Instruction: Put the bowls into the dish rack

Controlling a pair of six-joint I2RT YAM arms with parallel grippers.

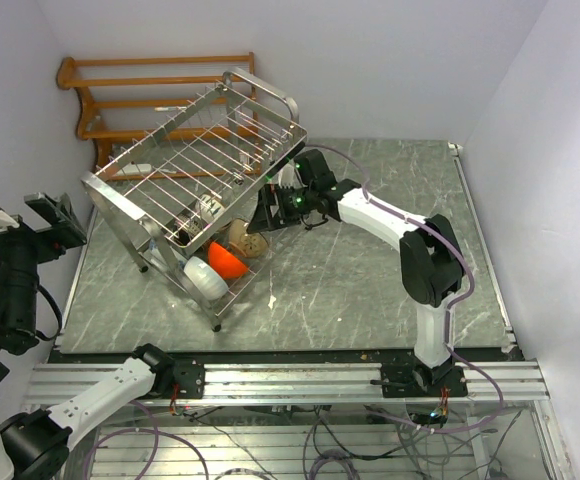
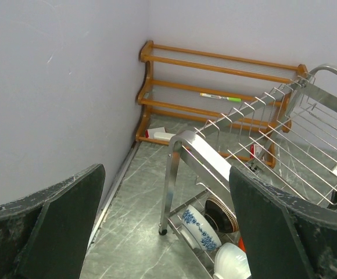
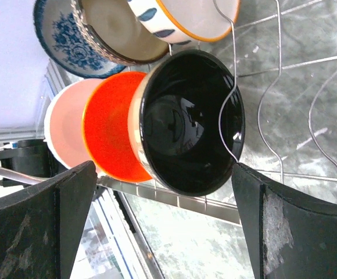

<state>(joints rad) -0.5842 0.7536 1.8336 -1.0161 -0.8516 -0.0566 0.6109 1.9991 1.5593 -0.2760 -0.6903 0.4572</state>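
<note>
The silver wire dish rack [image 1: 195,165] stands tilted at the table's left. On its lower tier stand the white bowl [image 1: 204,278], the orange-red bowl [image 1: 225,260] and the tan-brown bowl [image 1: 249,240]. My right gripper [image 1: 270,215] is open at the rack's right side. In the right wrist view its fingers [image 3: 162,174] flank the tan-brown bowl [image 3: 189,122], black inside, without touching it. Behind it are the orange-red bowl [image 3: 113,125], white bowl [image 3: 64,131] and blue-and-white bowl [image 3: 61,40]. My left gripper [image 1: 58,218] is open and empty at the far left [image 2: 165,174].
A brown wooden slatted rack [image 1: 155,95] stands against the back wall. Two more bowls sit in the silver rack: a dark one with a patterned rim [image 3: 122,32] and a white one with blue leaves [image 3: 186,14]. The rack's leg [image 2: 167,192] is near the left wall.
</note>
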